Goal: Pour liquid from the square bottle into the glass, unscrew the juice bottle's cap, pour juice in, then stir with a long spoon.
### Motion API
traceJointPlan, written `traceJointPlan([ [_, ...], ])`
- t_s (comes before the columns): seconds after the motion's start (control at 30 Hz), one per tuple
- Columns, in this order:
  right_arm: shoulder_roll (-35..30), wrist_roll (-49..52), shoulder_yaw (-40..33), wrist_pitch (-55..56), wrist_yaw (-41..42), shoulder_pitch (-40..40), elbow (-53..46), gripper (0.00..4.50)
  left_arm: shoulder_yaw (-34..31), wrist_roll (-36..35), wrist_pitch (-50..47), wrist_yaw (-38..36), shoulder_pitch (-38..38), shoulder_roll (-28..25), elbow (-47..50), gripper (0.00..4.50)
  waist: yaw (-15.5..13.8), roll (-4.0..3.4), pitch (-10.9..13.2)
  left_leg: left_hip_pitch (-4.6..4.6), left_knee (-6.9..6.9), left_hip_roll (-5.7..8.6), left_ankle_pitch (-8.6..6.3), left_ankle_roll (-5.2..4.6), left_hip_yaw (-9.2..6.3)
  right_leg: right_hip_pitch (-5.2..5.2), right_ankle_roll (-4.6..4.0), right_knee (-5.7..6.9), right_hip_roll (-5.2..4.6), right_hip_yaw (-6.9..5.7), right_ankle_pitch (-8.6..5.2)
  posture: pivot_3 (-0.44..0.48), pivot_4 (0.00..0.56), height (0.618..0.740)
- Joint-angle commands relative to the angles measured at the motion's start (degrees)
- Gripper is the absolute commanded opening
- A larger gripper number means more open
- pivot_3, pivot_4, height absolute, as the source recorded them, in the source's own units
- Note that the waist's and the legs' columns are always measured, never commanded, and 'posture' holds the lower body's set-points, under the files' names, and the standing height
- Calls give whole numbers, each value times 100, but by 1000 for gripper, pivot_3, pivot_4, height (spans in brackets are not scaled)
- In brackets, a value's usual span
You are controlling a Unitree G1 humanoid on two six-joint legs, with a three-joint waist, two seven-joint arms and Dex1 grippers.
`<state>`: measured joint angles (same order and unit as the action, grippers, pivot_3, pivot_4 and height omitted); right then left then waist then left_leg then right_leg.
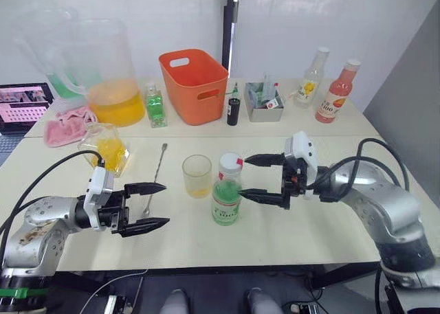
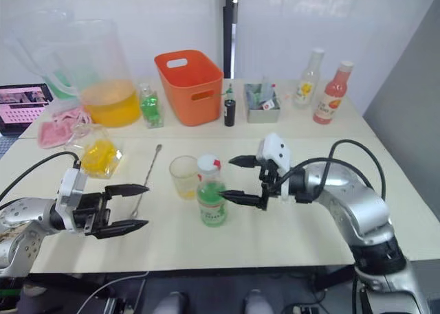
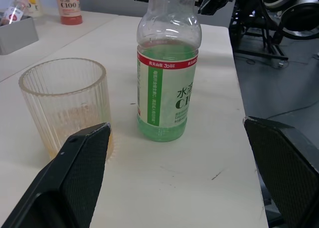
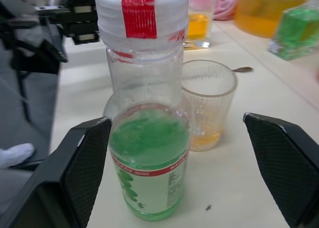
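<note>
The juice bottle (image 1: pixel 226 194) stands upright near the table's middle, pale green juice (image 4: pixel 148 153) low inside, its white cap (image 1: pixel 231 162) with a red mark on. Just left of it stands the glass (image 1: pixel 197 175), a little yellow liquid (image 4: pixel 206 138) at its bottom. The long spoon (image 1: pixel 156 178) lies flat left of the glass. Farther left sits the square bottle (image 1: pixel 106 148) with yellow contents. My right gripper (image 1: pixel 245 176) is open, its fingertips just right of the juice bottle's upper half. My left gripper (image 1: pixel 166 204) is open and empty, low over the table beside the spoon.
Along the back stand a large pitcher (image 1: pixel 110 80) of orange liquid, a small green bottle (image 1: pixel 155 106), an orange bin (image 1: pixel 194 84), a dark small bottle (image 1: pixel 234 111), a grey tray (image 1: pixel 265 97), a yellow-labelled bottle (image 1: pixel 311 77) and a pink-liquid bottle (image 1: pixel 339 91). A pink cloth (image 1: pixel 65 128) lies back left.
</note>
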<state>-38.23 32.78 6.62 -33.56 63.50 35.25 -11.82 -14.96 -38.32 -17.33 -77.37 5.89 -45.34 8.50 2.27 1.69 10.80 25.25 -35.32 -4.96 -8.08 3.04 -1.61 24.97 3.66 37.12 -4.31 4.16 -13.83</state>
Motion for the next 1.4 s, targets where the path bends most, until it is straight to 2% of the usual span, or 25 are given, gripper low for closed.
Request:
traceJointPlan([
  [0.03,79,-17,99,420,723,404,456,4472,-371,-172,-45,216,-199,-69,408,4500,8,0,0,0,0,0,0,0,0,0,6,0,0,0,3,0,150,703],
  [0.2,316,-47,339,592,1391,938,1036,4472,-663,-294,-97,479,-606,-34,826,4500,15,0,0,0,1,0,0,0,0,1,6,-1,-1,0,3,0,150,703],
  [0.53,789,-358,520,874,1805,1460,1723,4472,-772,-362,-127,768,-833,-36,1084,4500,1,-1,0,0,0,1,0,1,1,2,6,0,-1,-1,5,0,150,703],
  [0.6,878,-440,564,969,1871,1499,1827,3944,-783,-362,-143,799,-853,-47,1123,4500,4,-1,1,0,0,1,0,1,1,3,6,0,-1,-1,5,0,150,703],
  [0.8,970,-574,563,1137,1995,1441,1868,1908,-787,-364,-172,837,-894,-82,1200,4500,-3,-2,1,1,0,1,0,1,1,3,6,0,-1,-1,5,0,150,703],
  [0.87,968,-580,535,1149,2008,1415,1857,1395,-762,-352,-170,843,-875,-86,1199,4500,0,-2,1,1,0,1,0,2,2,3,6,1,-1,-1,5,0,150,703],
  [1.1,808,-407,284,783,1843,1171,1278,1306,-583,-329,-179,821,-692,-54,1129,4500,-21,-2,1,1,0,1,-1,2,1,3,6,0,-1,-1,5,0,150,703],
  [1.23,785,-185,81,189,1169,922,308,1306,-457,-294,-98,797,-499,22,1019,4500,-35,-2,1,2,1,2,-1,2,2,4,6,1,-1,-1,5,0,150,703],
  [1.33,888,-105,-103,-766,-54,645,-563,1306,-300,-259,-30,599,-337,33,772,4500,-21,-2,1,2,2,1,-1,2,1,7,5,3,0,-1,5,0,150,703],
  [1.4,931,77,-191,-1183,-517,470,-1058,1306,-231,-232,4,518,-225,35,618,4500,-22,-1,0,2,3,2,0,2,1,7,5,3,-1,-1,6,0,150,703],
])
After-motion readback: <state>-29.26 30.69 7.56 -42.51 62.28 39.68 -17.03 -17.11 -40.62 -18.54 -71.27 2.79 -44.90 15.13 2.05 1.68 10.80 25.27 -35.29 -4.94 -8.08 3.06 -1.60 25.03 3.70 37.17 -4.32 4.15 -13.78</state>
